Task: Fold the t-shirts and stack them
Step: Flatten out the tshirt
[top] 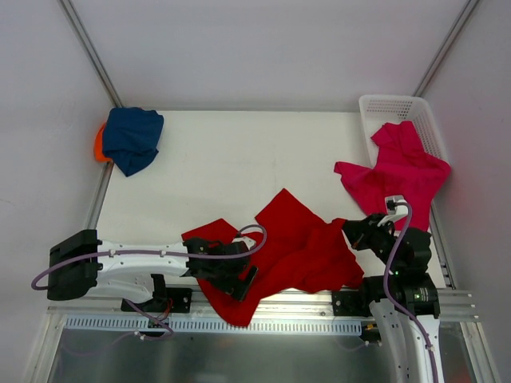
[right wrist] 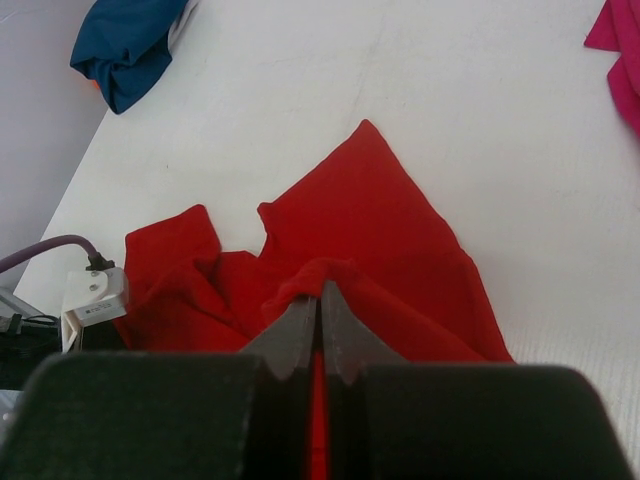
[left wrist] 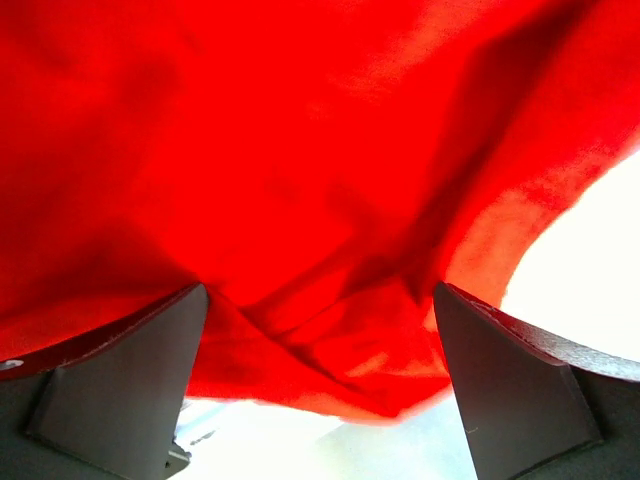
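White table (top: 239,159) with pale walls behind is carrying 4 shirts. Red shirt (top: 295,239) is lying crumpled at the near edge, centre, between the 2 arms, with 1 corner reaching over the table's near edge. Left claw (top: 242,281) is sitting over the shirt's left part with jaws standing wide. In the left wrist view, red cloth is filling the frame and sagging between the 2 fingers (left wrist: 110,380), which are not closing on it. Right claw (top: 355,231) is working at the shirt's right edge, jaws pressed together and pinching a raised red fold. Navy shirt (top: 132,140) is lying bunched at the far left corner, covering orange shirt (top: 98,145), which is peeking out at its left. Pink shirt (top: 395,171) is draping out of basket (top: 383,105) at the far right, its lower part spreading onto the table.
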Controlling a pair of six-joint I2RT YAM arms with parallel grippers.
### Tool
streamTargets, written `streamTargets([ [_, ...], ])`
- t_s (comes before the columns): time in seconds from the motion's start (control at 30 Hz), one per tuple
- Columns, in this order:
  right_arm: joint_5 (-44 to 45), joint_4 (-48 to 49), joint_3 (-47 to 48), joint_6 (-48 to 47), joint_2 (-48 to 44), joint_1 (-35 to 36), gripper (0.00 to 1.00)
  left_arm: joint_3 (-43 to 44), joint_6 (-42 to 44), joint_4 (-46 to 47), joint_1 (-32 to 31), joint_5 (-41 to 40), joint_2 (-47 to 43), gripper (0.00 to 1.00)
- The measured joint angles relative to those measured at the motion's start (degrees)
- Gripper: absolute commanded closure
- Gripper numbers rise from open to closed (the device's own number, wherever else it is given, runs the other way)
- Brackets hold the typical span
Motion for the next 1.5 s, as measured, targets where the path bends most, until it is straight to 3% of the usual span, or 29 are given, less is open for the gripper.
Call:
streamTargets([
  [0.33,-0.4,0.0,0.0,0.0,0.0,0.0,0.99,1.5,-5.9,-1.2,-3.5,-6.0,3.9,0.01],
  [0.47,-0.7,0.0,0.0,0.0,0.0,0.0,0.99,3.5,-6.3,-3.1,-4.8,-7.7,7.2,0.24],
  [0.5,-0.7,0.0,0.0,0.0,0.0,0.0,1.0,3.9,-6.3,-3.8,-5.1,-8.3,8.0,0.39],
  [0.6,-0.9,0.0,0.0,0.0,0.0,0.0,0.99,5.3,-6.0,-5.6,-5.9,-10.0,10.4,0.5],
  [0.8,-1.0,0.1,0.0,0.0,0.0,0.0,0.99,8.1,-5.9,-6.3,-8.5,-11.9,13.5,0.55],
  [1.03,-1.0,0.2,0.0,0.0,0.0,0.0,0.99,8.9,-7.0,-6.0,-10.1,-12.3,13.9,0.52],
  [1.2,-1.1,0.2,0.0,0.0,0.1,0.0,0.99,8.5,-7.5,-5.2,-10.4,-12.0,13.2,0.37],
  [1.3,-1.3,0.3,0.0,0.0,0.3,0.0,1.0,8.2,-8.8,-4.9,-10.9,-10.8,12.3,0.34],
  [1.4,-1.4,0.4,0.0,0.0,0.6,0.0,0.99,8.0,-9.8,-6.3,-12.9,-10.9,11.5,0.36],
  [1.5,-1.5,0.4,0.0,0.0,0.6,0.0,0.99,8.0,-11.5,-9.3,-14.7,-9.6,9.3,0.45],
])
